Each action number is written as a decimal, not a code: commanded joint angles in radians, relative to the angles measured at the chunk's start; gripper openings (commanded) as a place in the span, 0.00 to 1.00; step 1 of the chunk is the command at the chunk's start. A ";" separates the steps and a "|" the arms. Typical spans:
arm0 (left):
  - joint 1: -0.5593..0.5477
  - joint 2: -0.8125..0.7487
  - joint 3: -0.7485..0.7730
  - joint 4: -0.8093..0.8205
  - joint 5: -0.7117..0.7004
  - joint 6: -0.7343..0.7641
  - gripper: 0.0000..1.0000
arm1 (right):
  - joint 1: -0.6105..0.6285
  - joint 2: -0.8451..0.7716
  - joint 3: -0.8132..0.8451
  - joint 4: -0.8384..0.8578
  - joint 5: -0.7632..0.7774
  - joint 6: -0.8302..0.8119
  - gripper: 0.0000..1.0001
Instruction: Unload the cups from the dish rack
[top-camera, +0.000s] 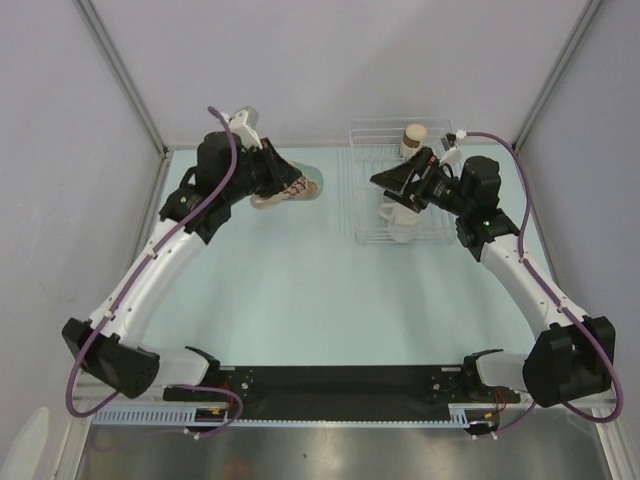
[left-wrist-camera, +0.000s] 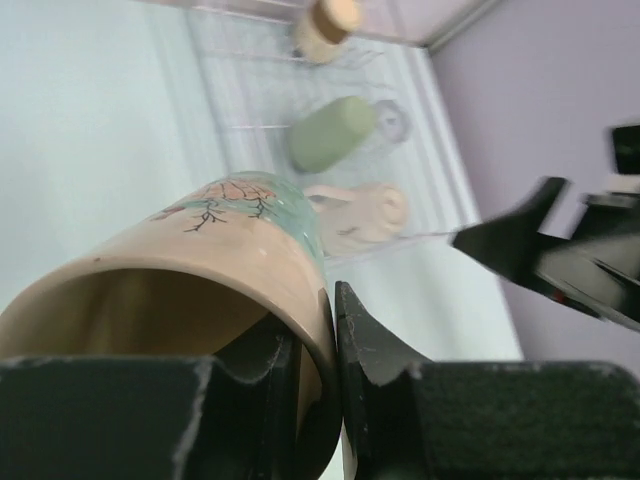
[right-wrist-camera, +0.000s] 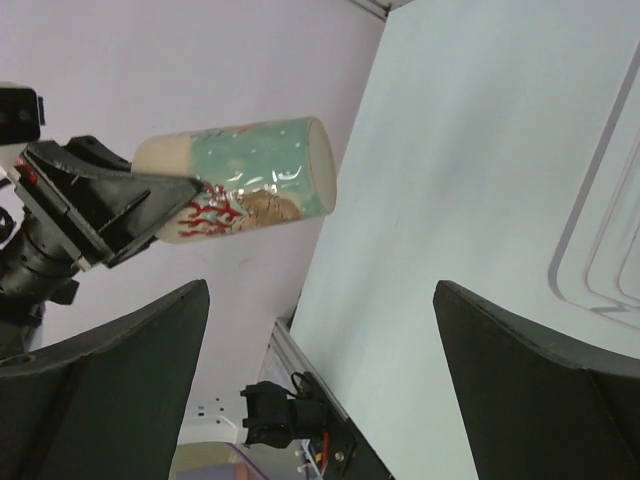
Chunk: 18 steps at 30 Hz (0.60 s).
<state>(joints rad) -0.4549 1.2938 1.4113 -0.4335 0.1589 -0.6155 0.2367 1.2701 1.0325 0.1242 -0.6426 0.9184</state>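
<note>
Here, a printed cup (top-camera: 292, 188) lies sideways in the left claw (top-camera: 272, 180), to the left of the dish rack (top-camera: 362, 232) and apart from it. The cup is cream with a teal band, and carries red branching marks and a brown motif. Its flat base points toward the rack and its mouth toward the claw. The claw is drawn narrow on the rim, with one finger inside the mouth and the other pressed on the outer wall. The cup appears raised off the pale counter (top-camera: 300, 300).

The white wire rack sits at the far right of the counter. Three cups show in it in the left wrist view. A tan cup (left-wrist-camera: 325, 28) with a brown band stands at the far end, a pale green cup (left-wrist-camera: 330, 133) lies on its side in the middle, and a white handled cup (left-wrist-camera: 360, 215) lies on its side nearest.

The left arm (top-camera: 150, 270) arcs up from its near base, its wrist turned right. The right arm (top-camera: 525, 275) curves in from the right. The right claw (top-camera: 395, 183) stands wide and holds nothing; it points left over the middle of the rack.
</note>
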 joint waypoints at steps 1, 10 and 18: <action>0.010 0.100 0.268 -0.178 -0.241 0.155 0.00 | 0.018 -0.018 0.075 -0.089 0.050 -0.084 1.00; 0.025 0.488 0.739 -0.508 -0.541 0.318 0.00 | 0.075 0.008 0.169 -0.256 0.145 -0.185 1.00; 0.091 0.699 0.873 -0.511 -0.526 0.344 0.00 | 0.084 0.006 0.199 -0.337 0.172 -0.211 1.00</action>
<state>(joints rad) -0.3885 1.9514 2.1757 -0.9890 -0.3115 -0.3389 0.3126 1.2736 1.1774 -0.1566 -0.5037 0.7464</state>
